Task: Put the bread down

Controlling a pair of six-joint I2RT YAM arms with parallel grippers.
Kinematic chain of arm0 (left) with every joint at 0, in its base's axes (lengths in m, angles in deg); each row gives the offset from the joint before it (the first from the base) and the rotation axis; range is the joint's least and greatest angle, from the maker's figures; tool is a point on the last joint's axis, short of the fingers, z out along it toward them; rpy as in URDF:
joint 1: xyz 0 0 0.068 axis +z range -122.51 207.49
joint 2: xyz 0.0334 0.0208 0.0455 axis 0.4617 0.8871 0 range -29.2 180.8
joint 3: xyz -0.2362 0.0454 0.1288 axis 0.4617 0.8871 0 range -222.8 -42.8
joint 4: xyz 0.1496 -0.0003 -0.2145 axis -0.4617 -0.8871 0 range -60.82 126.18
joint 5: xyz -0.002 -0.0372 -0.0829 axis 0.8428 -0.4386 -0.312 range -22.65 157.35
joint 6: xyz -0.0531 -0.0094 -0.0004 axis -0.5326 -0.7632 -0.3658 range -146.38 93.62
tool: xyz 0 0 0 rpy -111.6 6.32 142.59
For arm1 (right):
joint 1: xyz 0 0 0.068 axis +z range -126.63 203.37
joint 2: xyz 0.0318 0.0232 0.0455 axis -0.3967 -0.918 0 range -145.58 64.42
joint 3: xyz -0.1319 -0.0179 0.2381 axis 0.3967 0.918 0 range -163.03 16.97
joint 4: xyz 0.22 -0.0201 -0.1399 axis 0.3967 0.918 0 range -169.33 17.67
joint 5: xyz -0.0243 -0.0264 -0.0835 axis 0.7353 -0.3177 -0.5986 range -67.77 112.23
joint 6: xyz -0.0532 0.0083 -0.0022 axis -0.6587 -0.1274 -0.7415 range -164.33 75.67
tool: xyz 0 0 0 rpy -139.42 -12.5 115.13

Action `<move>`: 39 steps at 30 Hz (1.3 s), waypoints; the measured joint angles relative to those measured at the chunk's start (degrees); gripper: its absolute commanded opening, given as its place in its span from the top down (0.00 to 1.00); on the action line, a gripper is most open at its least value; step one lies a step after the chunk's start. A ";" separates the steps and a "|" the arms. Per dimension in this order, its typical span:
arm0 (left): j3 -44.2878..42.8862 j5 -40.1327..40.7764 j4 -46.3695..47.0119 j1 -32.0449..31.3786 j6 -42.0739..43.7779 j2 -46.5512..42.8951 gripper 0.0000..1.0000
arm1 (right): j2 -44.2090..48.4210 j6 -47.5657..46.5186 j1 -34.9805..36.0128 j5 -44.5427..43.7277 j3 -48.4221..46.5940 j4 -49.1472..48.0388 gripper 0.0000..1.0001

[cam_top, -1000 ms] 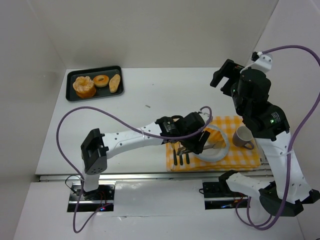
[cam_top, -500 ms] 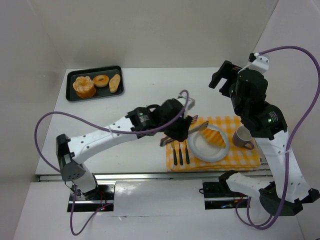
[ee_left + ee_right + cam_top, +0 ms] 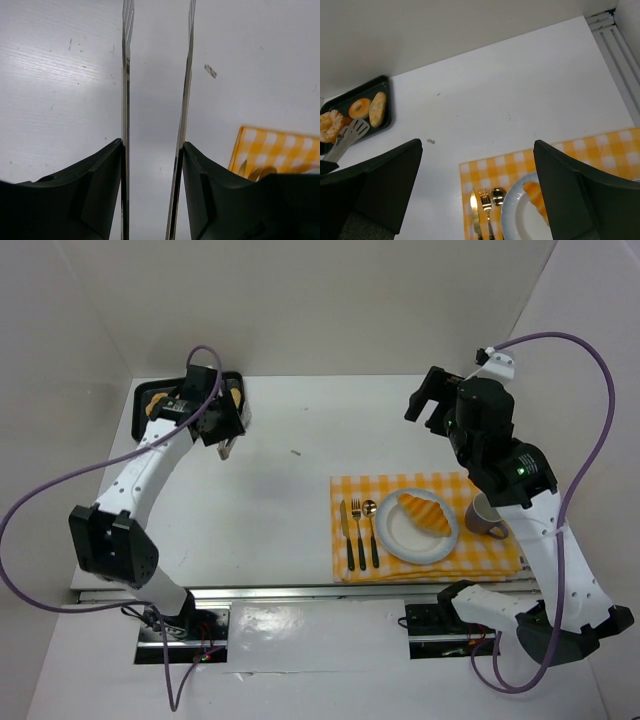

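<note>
- Two metal blades of a pair of tongs (image 3: 125, 100) run forward out of the left gripper (image 3: 152, 145), one along each finger; the claw is clamped on the tongs' handle end.
- Nothing sits between the slotted tips, which stand apart above bare white table (image 3: 280, 510).
- Left gripper and tongs hang at the near right corner of the black tray (image 3: 137, 420), far left.
- On that tray lie a ring-shaped bagel (image 3: 359, 108), a long roll (image 3: 377, 108) and an orange pastry (image 3: 329, 125).
- One croissant (image 3: 424, 511) lies on the white plate (image 3: 395, 540), well apart from the left claw, across the table on the yellow checked cloth (image 3: 500, 560).
- Right gripper (image 3: 428, 405) hovers above the table beyond the cloth, jaws wide and empty.
</note>
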 measured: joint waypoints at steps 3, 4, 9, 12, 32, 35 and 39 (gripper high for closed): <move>-2.05 -2.14 2.21 4.81 -2.58 5.99 0.40 | -0.90 0.00 0.00 0.46 0.11 -0.07 0.01; -2.05 -2.89 3.13 6.40 -3.48 7.28 0.40 | -1.11 0.00 0.00 0.61 0.13 -0.09 0.01; -2.08 -5.86 7.10 14.21 -9.40 11.47 0.41 | -2.10 -0.02 0.00 0.96 0.13 -0.33 0.01; -2.21 -7.32 9.64 16.37 -12.35 12.87 0.41 | -2.71 -0.04 0.00 0.96 0.15 -0.48 0.01; -3.69 -12.26 18.91 21.11 -20.87 23.47 0.40 | -7.41 0.00 0.00 2.29 1.70 -1.79 0.01; -4.92 -12.17 19.10 21.38 -21.27 26.36 0.38 | -8.33 -0.02 0.00 2.47 1.70 -1.79 0.01; -5.44 -12.15 19.17 21.88 -21.40 27.76 0.36 | -9.25 0.00 0.00 2.56 1.70 -1.77 0.01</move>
